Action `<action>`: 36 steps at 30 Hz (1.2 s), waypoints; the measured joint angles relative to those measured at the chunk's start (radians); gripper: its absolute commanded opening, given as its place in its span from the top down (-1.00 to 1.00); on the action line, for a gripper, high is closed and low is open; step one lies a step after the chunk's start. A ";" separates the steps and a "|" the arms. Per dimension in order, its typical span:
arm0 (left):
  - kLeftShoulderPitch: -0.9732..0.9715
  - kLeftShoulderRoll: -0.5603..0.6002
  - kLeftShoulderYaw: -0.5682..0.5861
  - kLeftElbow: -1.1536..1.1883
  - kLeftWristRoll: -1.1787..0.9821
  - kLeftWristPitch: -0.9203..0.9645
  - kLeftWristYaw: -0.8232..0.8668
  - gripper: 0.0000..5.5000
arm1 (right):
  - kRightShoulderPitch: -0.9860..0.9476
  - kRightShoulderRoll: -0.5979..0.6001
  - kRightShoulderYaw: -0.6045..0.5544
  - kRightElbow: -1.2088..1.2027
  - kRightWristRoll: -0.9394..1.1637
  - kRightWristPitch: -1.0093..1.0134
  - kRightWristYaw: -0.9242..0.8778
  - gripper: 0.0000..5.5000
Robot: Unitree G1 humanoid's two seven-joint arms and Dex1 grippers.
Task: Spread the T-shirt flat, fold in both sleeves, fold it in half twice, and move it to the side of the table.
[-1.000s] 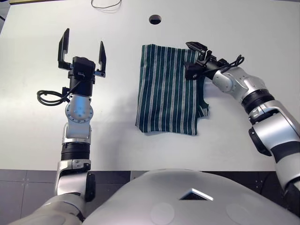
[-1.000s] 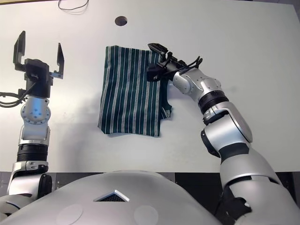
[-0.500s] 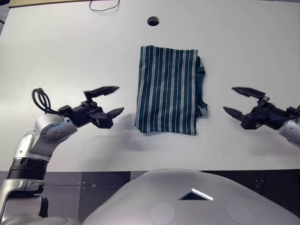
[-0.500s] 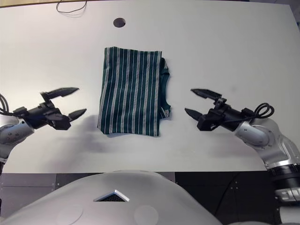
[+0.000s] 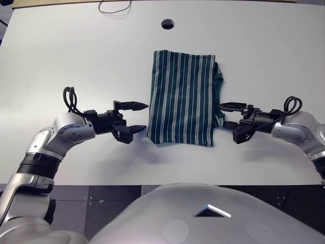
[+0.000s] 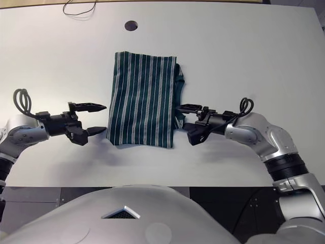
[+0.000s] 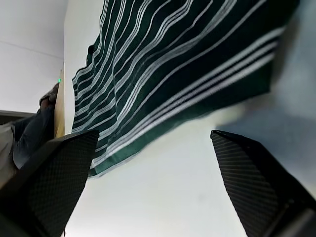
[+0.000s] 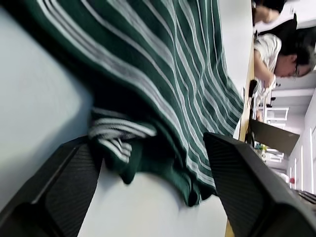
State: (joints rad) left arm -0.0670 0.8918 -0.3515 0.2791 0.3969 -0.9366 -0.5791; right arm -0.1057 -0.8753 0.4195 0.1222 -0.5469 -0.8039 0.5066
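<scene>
The black left gripper (image 5: 145, 116) is spread wide, just beside the near left corner of the folded dark green, white-striped T-shirt (image 5: 183, 96). The right gripper (image 5: 223, 115), also spread, is at the shirt's near right edge. The shirt lies in the middle of the white table (image 5: 76, 51).

One striped T-shirt (image 5: 183, 96), two hands: left hand (image 5: 146, 116), right hand (image 5: 222, 115); one table (image 5: 76, 61), one hole (image 5: 167, 24), one cable (image 5: 115, 6)

Bright, even light from above on the white surface (image 5: 264, 56), thin soft shadow along the near hem of the T-shirt (image 5: 183, 96), deeper shade beside the T-shirt's bunched folds in the right wrist view
</scene>
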 measured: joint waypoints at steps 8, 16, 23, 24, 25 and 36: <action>-0.094 -0.052 -0.099 0.071 -0.026 -0.061 -0.028 -0.39 | -0.040 0.033 0.039 0.011 0.011 -0.006 0.023 -0.32; -0.123 -0.081 -0.143 0.143 -0.026 -0.111 -0.026 0.13 | -0.116 0.118 0.078 0.115 -0.020 -0.023 -0.018 -0.06; -0.121 -0.085 -0.152 0.180 -0.024 -0.135 -0.013 0.57 | -0.110 0.115 0.091 0.139 -0.017 -0.048 -0.024 0.46; -0.120 -0.085 -0.152 0.186 -0.022 -0.135 -0.006 0.65 | -0.104 0.112 0.092 0.133 -0.011 -0.052 -0.016 0.55; -0.122 -0.085 -0.149 0.192 -0.020 -0.136 -0.002 0.69 | -0.094 0.108 0.095 0.124 -0.001 -0.055 -0.005 0.61; -0.105 -0.084 -0.129 0.218 -0.085 -0.158 0.006 0.96 | -0.067 0.123 0.070 0.133 0.031 -0.039 -0.004 0.96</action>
State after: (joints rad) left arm -0.1719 0.8079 -0.4802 0.4971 0.3117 -1.0942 -0.5734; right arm -0.1728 -0.7519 0.4897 0.2554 -0.5163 -0.8428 0.5026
